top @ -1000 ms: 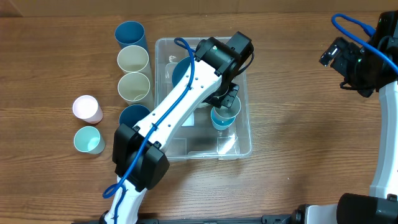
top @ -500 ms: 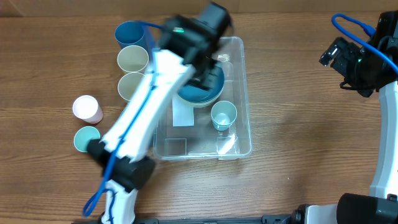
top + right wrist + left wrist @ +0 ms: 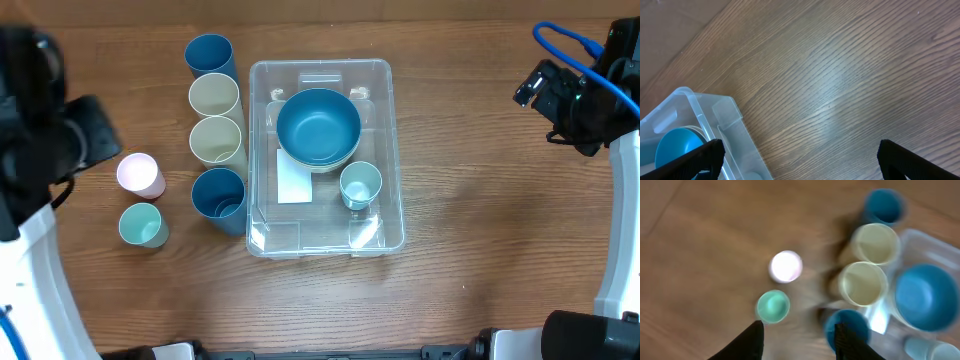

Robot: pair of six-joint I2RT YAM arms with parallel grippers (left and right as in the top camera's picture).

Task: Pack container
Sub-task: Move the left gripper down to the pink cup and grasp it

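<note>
**At mid-desk, a clear bin is filling while six cups are waiting**

At the middle of the desk [image 3: 480, 230], the container [image 3: 397, 130], a large clear plastic bin, is sitting squarely and already carrying a blue bowl [image 3: 318, 127] in its far half and a pale teal cup [image 3: 360, 185] upright beside its right wall. Six more cups are standing outside it toward the left edge. A dark blue cup [image 3: 208, 55], two cream cups [image 3: 214, 97] [image 3: 216, 139] and a second dark blue cup [image 3: 220, 195] are lining the bin's left wall. A pink cup [image 3: 140, 174] and a loose teal cup [image 3: 142, 224] are sitting further left.

Packing is looking part done, with the work seemingly between one placement and the next pick. The left gripper [image 3: 800, 342] is hovering above the loose cups in a blurred wrist view, its fingers standing apart with nothing between them. The right gripper [image 3: 800, 160] is hanging over bare wood near the right edge, spread wide and carrying nothing.

Next, the left arm is probably needing to pick one cup, likely the loose teal or the nearer dark blue one. It would need to be lowering one finger inside the rim and one outside, closing, then lifting clear of the wall and setting the cup down in the free near half.

A white rectangular label [image 3: 293, 178] is showing on the bin's base, but no writing or brand is reading clearly anywhere.
</note>
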